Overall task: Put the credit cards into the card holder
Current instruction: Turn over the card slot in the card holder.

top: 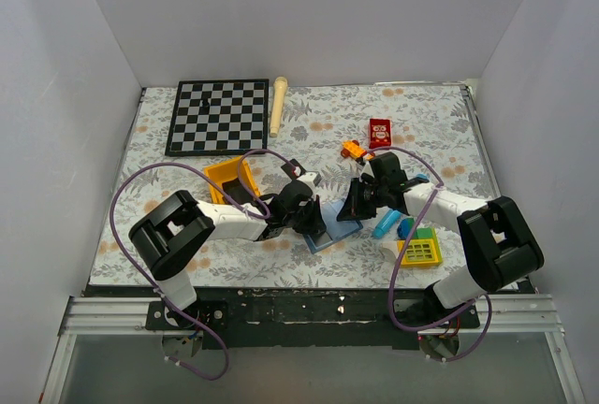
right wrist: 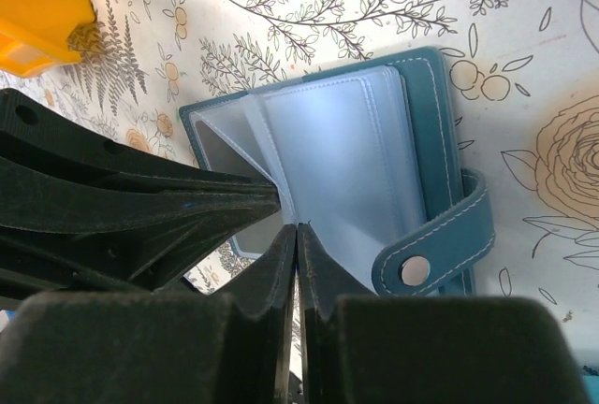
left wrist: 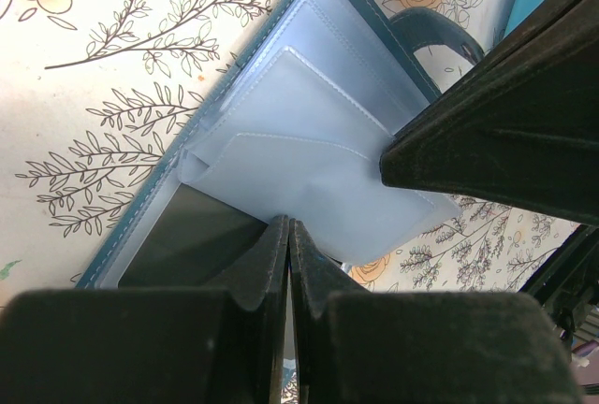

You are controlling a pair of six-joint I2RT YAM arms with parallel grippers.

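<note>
The card holder point(top: 329, 236) lies open on the floral cloth between both arms, its clear sleeves point(left wrist: 309, 86) fanned out and its snap tab point(right wrist: 440, 254) at the near right. One black credit card point(left wrist: 187, 236) sits inside a sleeve on the left half and shows as a dark patch point(right wrist: 217, 147). My left gripper point(left wrist: 288, 223) is shut, pinching the edge of a raised sleeve. My right gripper point(right wrist: 297, 228) has its jaws together, tips at the edge of another sleeve. In the top view the left gripper point(top: 316, 220) and right gripper point(top: 354, 206) nearly touch. No second card is visible.
A yellow bin point(top: 229, 180) stands just left of the holder. A blue tube toy point(top: 387, 224) and a yellow-green toy point(top: 421, 250) lie to its right. A red box point(top: 379, 132), orange toy point(top: 353, 150), chessboard point(top: 217, 116) and wooden stick point(top: 278, 105) are farther back.
</note>
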